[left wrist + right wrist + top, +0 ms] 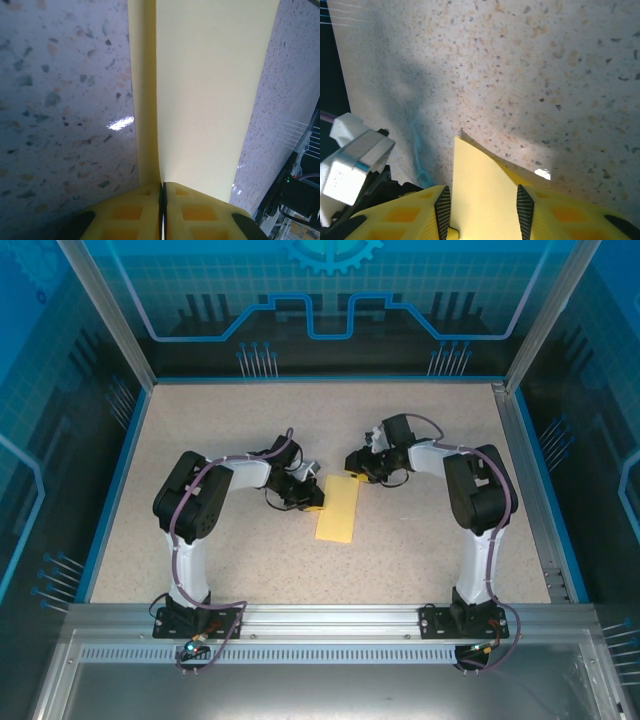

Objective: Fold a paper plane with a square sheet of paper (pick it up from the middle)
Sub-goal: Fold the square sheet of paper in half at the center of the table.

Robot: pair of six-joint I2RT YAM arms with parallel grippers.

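The square sheet of paper (338, 510) is yellow and lies folded into a narrow rectangle at the middle of the table; its shape is a rectangle, not a paper plane. My left gripper (314, 498) is low at its left edge. In the left wrist view its yellow jaws are pressed together (162, 189) on the paper's (210, 90) edge, where a layer rises off the table. My right gripper (358, 473) is at the far end of the paper. Its jaws are apart (482, 210), and a raised paper corner (477, 180) pokes out between the ribbed pads (442, 210).
The speckled tabletop (220, 430) is bounded by a blue rim (118, 475) on the left and a metal rail (530, 490) on the right. A white block of the other arm (350, 160) sits close to the left of my right gripper.
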